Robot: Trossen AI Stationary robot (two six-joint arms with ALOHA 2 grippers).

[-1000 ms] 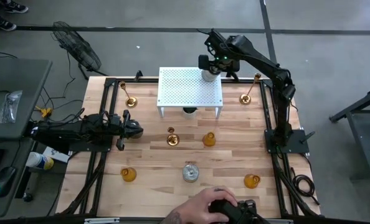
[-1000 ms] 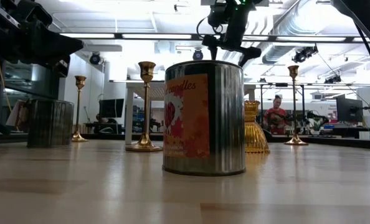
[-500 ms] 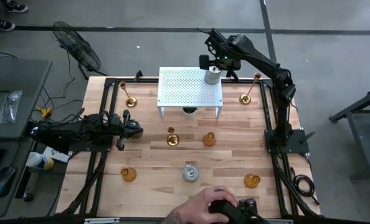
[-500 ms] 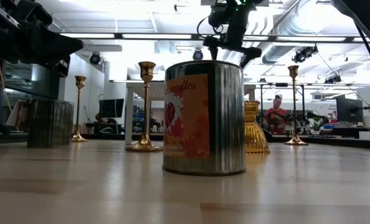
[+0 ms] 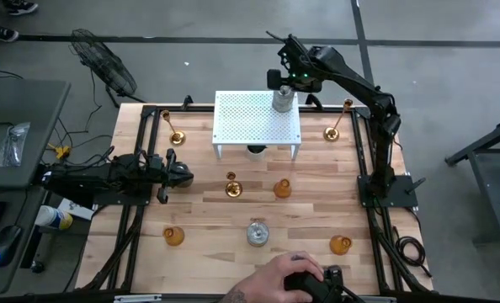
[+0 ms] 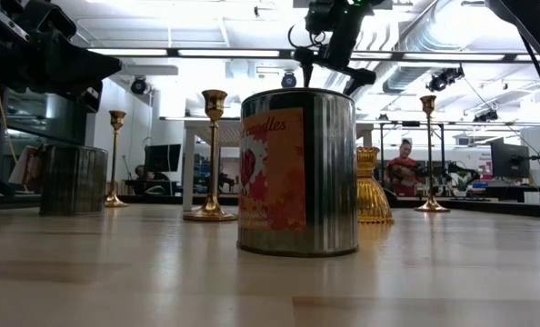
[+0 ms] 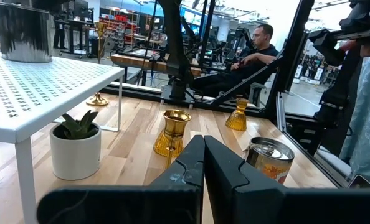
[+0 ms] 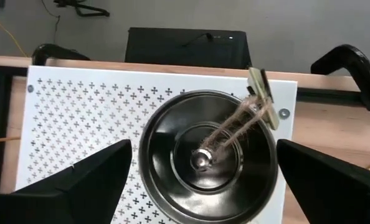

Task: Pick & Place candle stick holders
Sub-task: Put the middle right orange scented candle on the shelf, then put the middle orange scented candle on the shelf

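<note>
A silvery-grey jar-like holder (image 5: 282, 100) stands on its base on the far right corner of the white perforated rack (image 5: 250, 122). My right gripper (image 5: 282, 84) hovers over it, open. In the right wrist view its two fingers stand on either side of the jar (image 8: 207, 155) and touch nothing. My left gripper (image 5: 183, 177) is shut and empty at the table's left side. Slim gold candlesticks (image 5: 176, 135) (image 5: 332, 130) (image 5: 231, 187), amber holders (image 5: 282, 187) (image 5: 174, 236) (image 5: 341, 244) and a second silvery jar (image 5: 257, 231) stand on the table.
A small potted plant (image 5: 256, 151) stands under the rack. A person's hand (image 5: 275, 282) holds a device at the table's near edge. In the low view the labelled silvery jar (image 6: 297, 173) fills the middle and hides the rack behind it.
My right gripper has gone up a little above the jar on the rack and has opened wider. The jar stays on the rack.
</note>
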